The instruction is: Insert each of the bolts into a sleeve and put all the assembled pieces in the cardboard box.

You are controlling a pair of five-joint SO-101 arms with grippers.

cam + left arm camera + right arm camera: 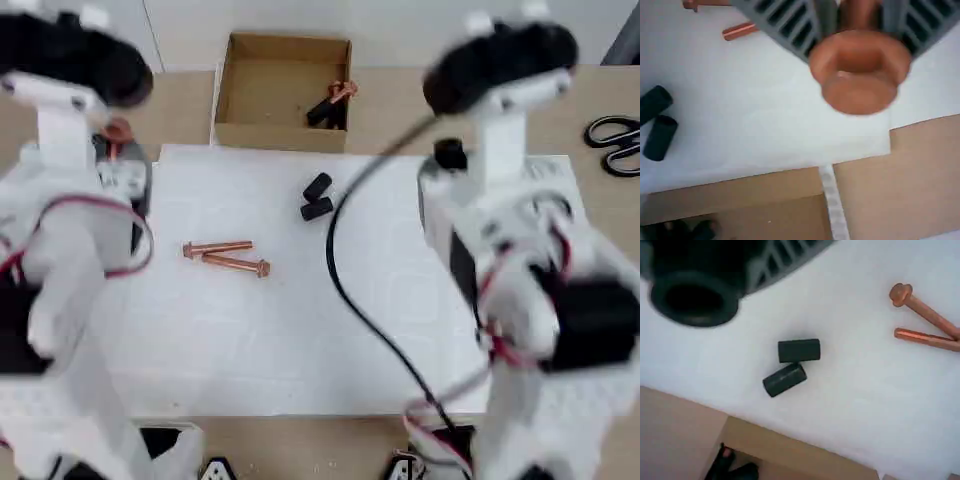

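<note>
I count three loose bolts: first bolt (218, 247) and second bolt (236, 264) on the white sheet (300, 340), third bolt (858, 75) in the left gripper (858, 15). Three loose sleeves too: first sleeve (317, 186), second sleeve (317, 209), third sleeve (694, 299) in the right gripper (450, 162). One cardboard box (255, 95), with what look from here like two assembled pieces (330, 105). One pair of scissors (615, 143), one black cable (345, 290).

A light brown table (180, 100) holds a big white sheet (250, 340), which lies flat in the middle. Black scissors (615, 140) rest on the bare wood at 2 o'clock. A pale wall (400, 20) stands behind the table at 12 o'clock.
</note>
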